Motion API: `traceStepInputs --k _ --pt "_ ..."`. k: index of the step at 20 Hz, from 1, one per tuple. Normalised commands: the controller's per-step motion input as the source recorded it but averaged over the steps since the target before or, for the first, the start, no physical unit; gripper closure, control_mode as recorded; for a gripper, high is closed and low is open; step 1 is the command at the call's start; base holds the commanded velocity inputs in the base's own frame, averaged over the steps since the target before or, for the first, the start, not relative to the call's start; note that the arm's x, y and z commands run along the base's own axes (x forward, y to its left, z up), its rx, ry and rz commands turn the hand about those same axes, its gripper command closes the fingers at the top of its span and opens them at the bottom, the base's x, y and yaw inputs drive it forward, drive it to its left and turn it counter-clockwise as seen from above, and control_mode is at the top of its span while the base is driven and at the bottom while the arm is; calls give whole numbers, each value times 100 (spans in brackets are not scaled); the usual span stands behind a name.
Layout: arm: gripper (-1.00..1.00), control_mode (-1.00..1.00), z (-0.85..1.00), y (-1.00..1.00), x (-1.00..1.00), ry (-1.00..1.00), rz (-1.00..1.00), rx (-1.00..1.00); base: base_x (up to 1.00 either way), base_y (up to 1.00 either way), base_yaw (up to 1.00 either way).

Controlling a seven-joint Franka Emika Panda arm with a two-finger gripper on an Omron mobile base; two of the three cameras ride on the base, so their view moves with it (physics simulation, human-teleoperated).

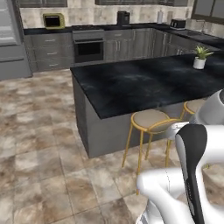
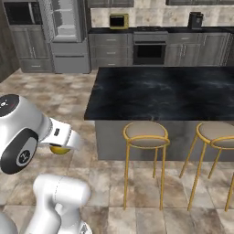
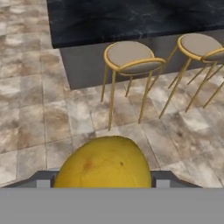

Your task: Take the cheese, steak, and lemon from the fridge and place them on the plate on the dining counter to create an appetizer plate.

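Observation:
A round yellow lemon (image 3: 103,162) sits between the two dark fingertips of my gripper (image 3: 103,182), which is shut on it. From the right base view the lemon (image 2: 59,150) peeks out under the white forearm, low over the tiled floor. Ahead lies the dining counter (image 3: 131,17), black and marbled, also seen as the dining counter (image 1: 144,83) and the dining counter (image 2: 164,91). The grey fridge (image 2: 68,36) stands at the back left, its pale inside showing. Cheese, steak and plate are out of view.
Gold-legged stools (image 3: 129,57) (image 3: 199,46) stand along the counter's near side, between me and it. A potted plant (image 1: 200,57) stands on the counter's far right. Cabinets and an oven (image 1: 89,48) line the back wall. Open tiled floor (image 1: 39,131) lies to the left.

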Motion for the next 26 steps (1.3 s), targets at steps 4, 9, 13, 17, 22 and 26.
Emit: traceStepInputs --k 4,9,13,17,22,26 --pt "100 100 0 0 0 0 0 0 0 -100 0" --pt "100 100 0 0 0 0 0 0 0 -100 0" --pt "100 100 0 0 0 0 0 0 0 -100 0" --pt "100 100 0 0 0 0 0 0 0 -100 0" --pt "100 100 0 0 0 0 0 0 0 -100 0" --pt "100 100 0 0 0 0 0 0 0 -100 0"
